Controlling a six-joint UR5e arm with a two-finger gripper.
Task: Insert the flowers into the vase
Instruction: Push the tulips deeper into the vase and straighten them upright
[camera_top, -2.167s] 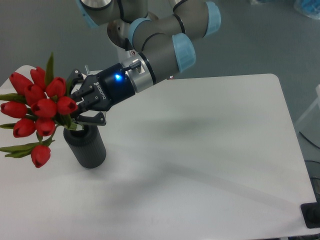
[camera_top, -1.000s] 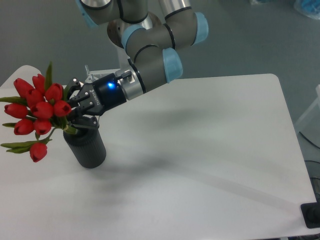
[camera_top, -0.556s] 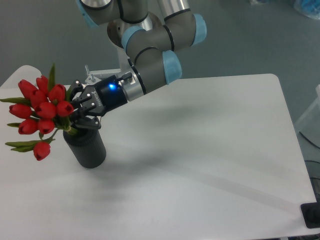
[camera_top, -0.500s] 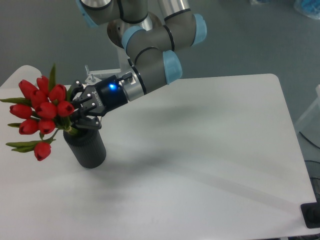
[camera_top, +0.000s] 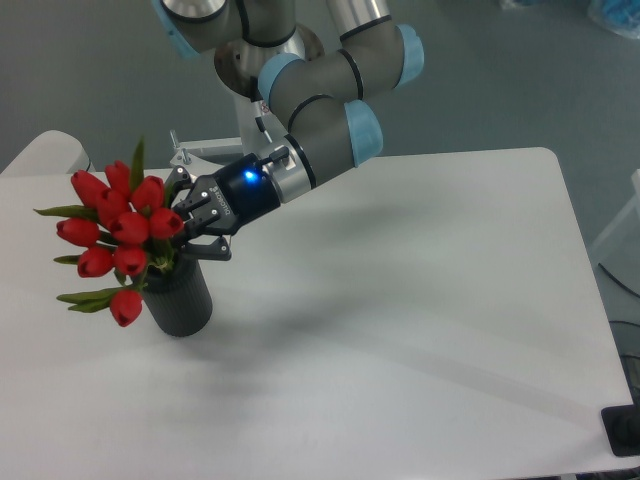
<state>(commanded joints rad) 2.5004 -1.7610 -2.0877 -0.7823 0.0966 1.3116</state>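
Note:
The flowers (camera_top: 118, 228), a bunch of red tulip buds with green leaves, lean out to the left over the vase's mouth. Their stems run down into the top of the vase (camera_top: 179, 298), a dark ribbed cylinder standing on the white table's left part. My gripper (camera_top: 187, 237) reaches in from the right, just above the vase's rim, and is shut on the stems right behind the buds. The stem ends are hidden inside the vase.
The white table (camera_top: 400, 300) stretches to the right and front of the vase. The arm's base (camera_top: 250, 50) stands behind the table's far edge. A black object (camera_top: 625, 430) sits at the lower right corner.
The gripper has moved right with the bunch. The buds have shifted right and swung more upright, but most of them still hang out to the left of the vase's mouth.

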